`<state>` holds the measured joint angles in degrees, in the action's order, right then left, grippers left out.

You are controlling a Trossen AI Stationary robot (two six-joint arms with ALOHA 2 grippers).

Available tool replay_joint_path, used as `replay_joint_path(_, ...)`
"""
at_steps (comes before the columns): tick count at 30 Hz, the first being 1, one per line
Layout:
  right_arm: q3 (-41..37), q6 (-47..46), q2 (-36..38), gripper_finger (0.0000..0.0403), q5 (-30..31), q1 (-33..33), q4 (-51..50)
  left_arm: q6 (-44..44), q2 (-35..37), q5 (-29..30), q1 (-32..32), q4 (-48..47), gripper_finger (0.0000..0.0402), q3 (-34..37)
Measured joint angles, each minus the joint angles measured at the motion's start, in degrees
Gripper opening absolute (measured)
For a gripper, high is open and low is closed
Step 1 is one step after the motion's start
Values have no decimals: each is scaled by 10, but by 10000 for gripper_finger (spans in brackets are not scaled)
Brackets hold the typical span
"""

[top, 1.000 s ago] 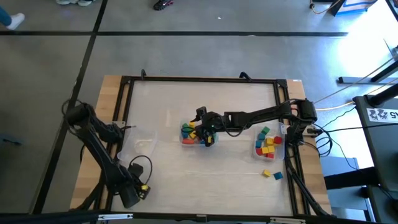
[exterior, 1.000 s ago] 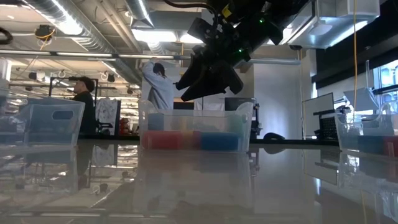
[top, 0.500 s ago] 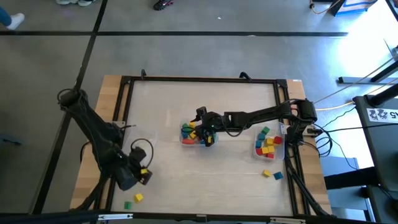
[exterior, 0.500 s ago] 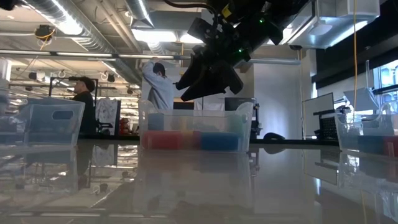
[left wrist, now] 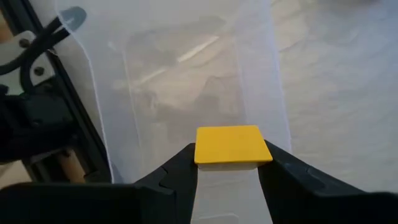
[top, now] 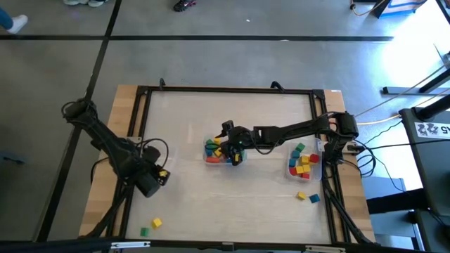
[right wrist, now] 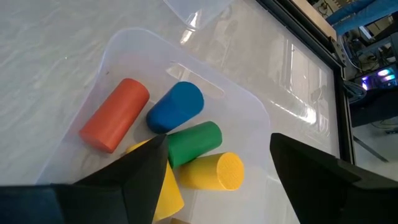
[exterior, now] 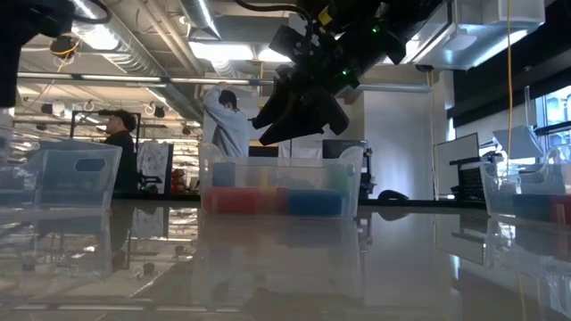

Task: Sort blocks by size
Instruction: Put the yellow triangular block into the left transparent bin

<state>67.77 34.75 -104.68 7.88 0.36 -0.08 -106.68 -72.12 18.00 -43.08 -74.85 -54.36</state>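
My left gripper (top: 156, 181) is at the table's left, shut on a yellow block (left wrist: 233, 146) above the clear left bin (left wrist: 186, 93). My right gripper (top: 235, 153) hangs open over the middle bin (top: 219, 152). In that bin lie orange (right wrist: 115, 115), blue (right wrist: 177, 106), green (right wrist: 196, 142) and yellow (right wrist: 214, 171) cylinders, none of them touched. A right bin (top: 304, 163) holds more coloured blocks. My left gripper pinches the yellow block by two opposite sides (left wrist: 202, 152) between its two fingers (left wrist: 177, 168). The fingers come from above, pointing steeply down. The block is lifted clear, its flat face level, over the clear bin.
A green block (top: 144, 231) and a yellow block (top: 156, 223) lie loose near the front left corner. Two more loose blocks (top: 307, 197) lie in front of the right bin. A black frame (top: 140, 126) rims the table. People stand in the room behind (exterior: 223, 120).
My left gripper has risen from the table's near edge and gone toward the far edge, over the clear left bin, carrying the yellow block and tipping more steeply down. The two loose blocks at the front left have come into sight behind it.
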Motion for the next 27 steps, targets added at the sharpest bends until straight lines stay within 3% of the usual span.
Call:
replay_joint_path(7,0,0,0,287,0,0,0,32,0,-1,3,6,161,5)
replay_joint_path(19,0,0,0,287,0,0,0,40,0,2,3,7,159,5)
replay_joint_path(27,0,0,0,287,0,0,0,86,0,1,-16,86,155,-31)
